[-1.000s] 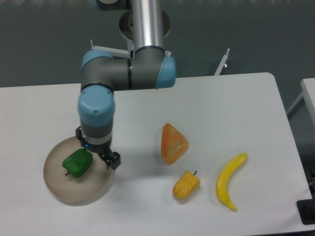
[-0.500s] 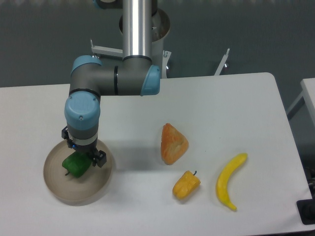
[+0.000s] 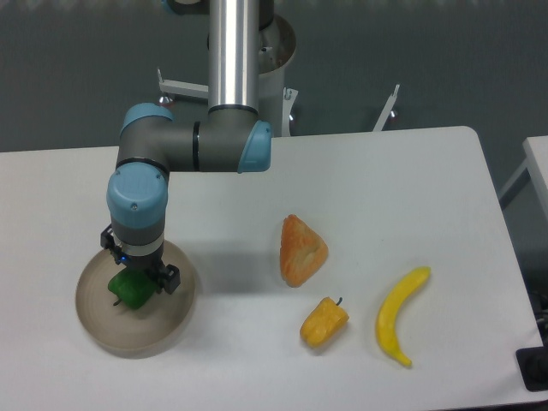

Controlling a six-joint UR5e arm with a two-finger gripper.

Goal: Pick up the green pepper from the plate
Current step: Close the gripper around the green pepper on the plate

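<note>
The hand (image 3: 134, 272) sits over the green pepper (image 3: 130, 289) on the plate (image 3: 171, 321); grip unclear; no writing legible.

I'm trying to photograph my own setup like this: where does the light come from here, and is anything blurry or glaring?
In the fixed camera view, lighting is soft and overhead; the banana and yellow-orange pepper cast only faint shadows, and a diffuse shadow lies beside the plate. No harsh glare on the white table. The whole image is slightly soft; the gripper hides much of the green pepper.
</note>
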